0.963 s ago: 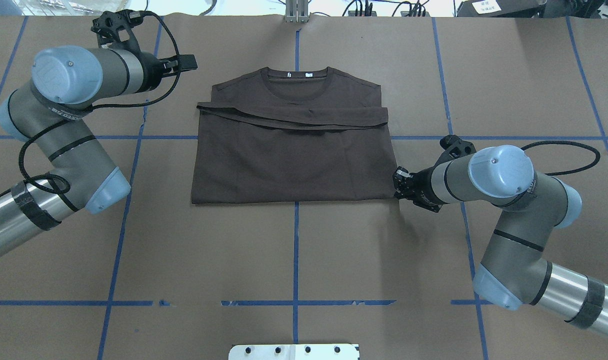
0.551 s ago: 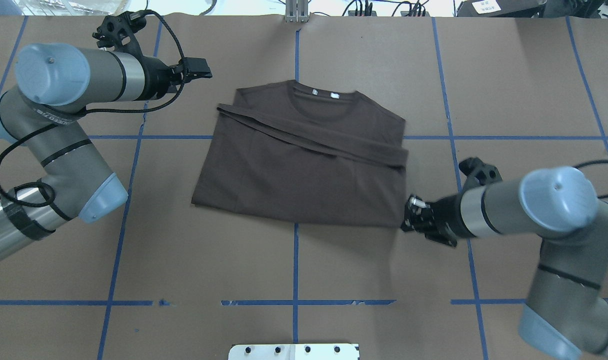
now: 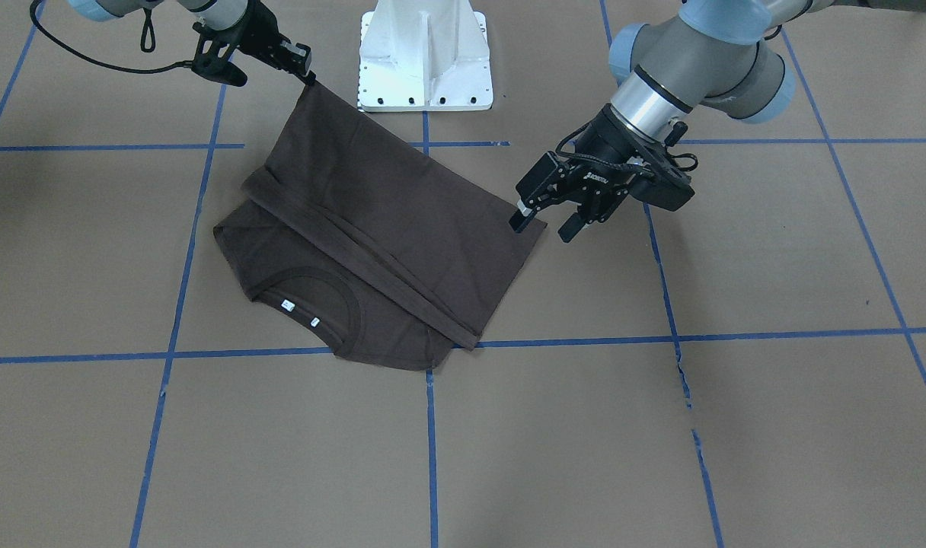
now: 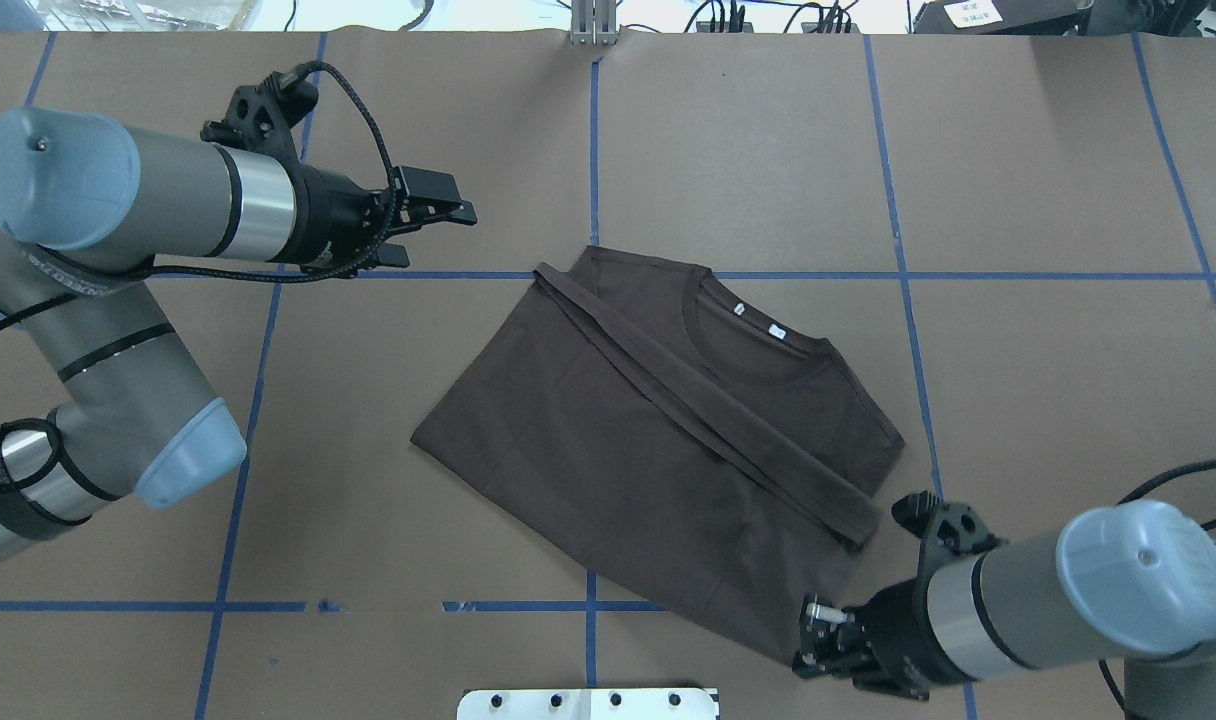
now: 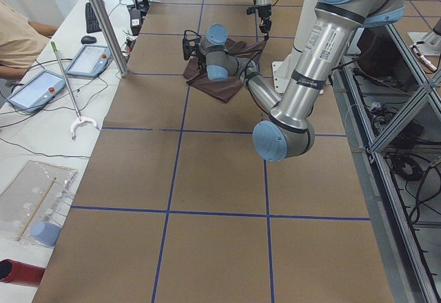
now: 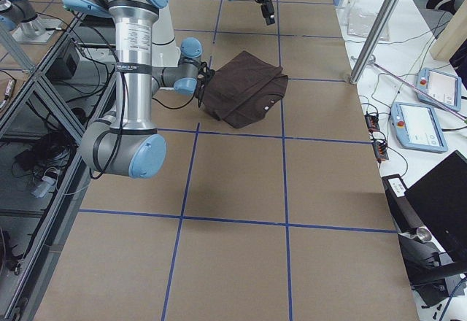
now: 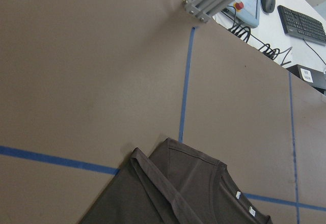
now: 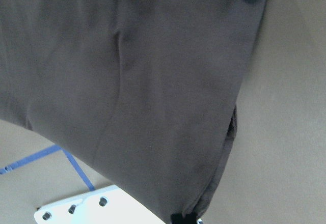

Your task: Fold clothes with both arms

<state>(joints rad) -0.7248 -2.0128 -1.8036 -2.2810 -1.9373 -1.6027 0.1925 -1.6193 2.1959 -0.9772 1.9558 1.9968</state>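
- Brown T-shirt (image 4: 618, 450) lies skewed on the bench (image 4: 1048, 200); right gripper (image 4: 808, 652) clamps its corner beside the white pedestal (image 4: 588, 703).
- Left gripper (image 4: 440, 235) hangs far left, fingers apart.

Brown table (image 4: 1048, 150), blue tape grid (image 4: 1068, 275), white side desk (image 5: 41, 124)
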